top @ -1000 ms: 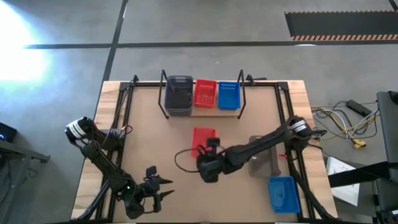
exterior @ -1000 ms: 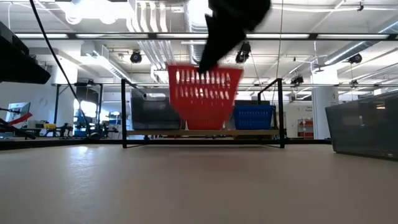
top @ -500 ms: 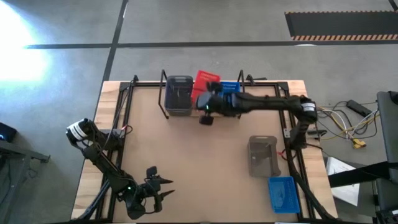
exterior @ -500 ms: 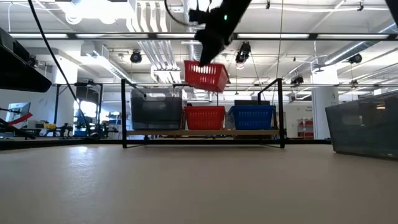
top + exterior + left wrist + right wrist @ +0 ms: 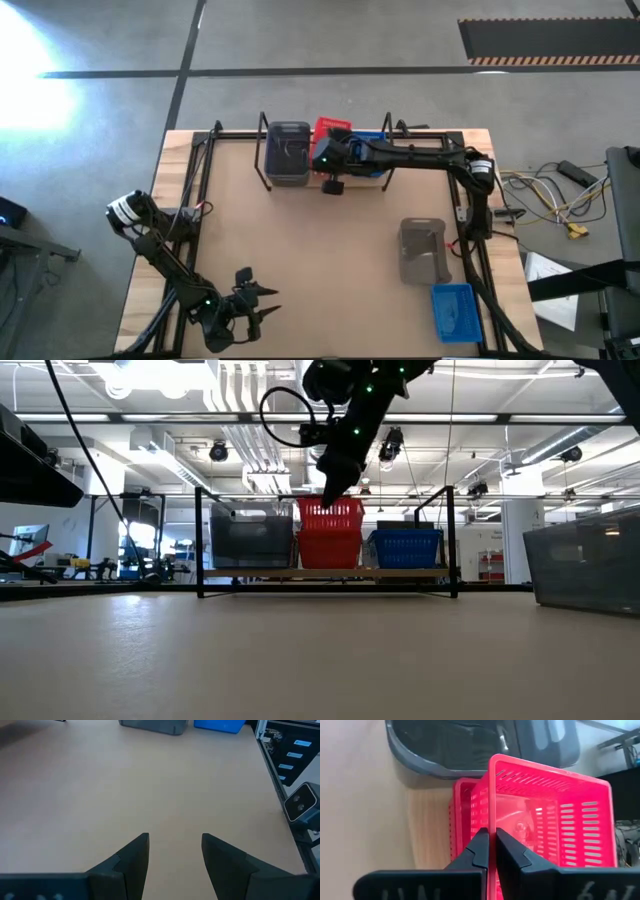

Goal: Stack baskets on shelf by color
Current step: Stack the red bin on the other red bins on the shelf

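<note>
My right gripper (image 5: 491, 851) is shut on a red basket (image 5: 547, 815) at the far edge, over the middle of the shelf (image 5: 330, 573). This basket (image 5: 330, 516) stands directly over a second red basket (image 5: 328, 551) that rests on the shelf plank. On the shelf, dark grey baskets (image 5: 288, 152) stand to its left and a blue basket (image 5: 407, 547) to its right. My left gripper (image 5: 175, 852) is open over bare table near the front left (image 5: 262, 305). My right gripper pinches one side wall of the red basket at its rim (image 5: 492, 827), one finger inside the basket and one outside. The fingers slant down from the table's right side. The basket stays upright with its bottom at the lower red basket's rim; I cannot tell whether it rests there.
A dark grey basket (image 5: 422, 250) lies on the table at the right, and a blue basket (image 5: 455, 310) sits near the front right corner. Black wire loops (image 5: 200, 540) rise at the shelf's ends. The middle of the tabletop (image 5: 300, 240) is bare.
My right gripper has carried the red basket from the table's middle toward the far edge, over the shelf. The basket was tilted high above the shelf, then came level and down onto the red basket there.
</note>
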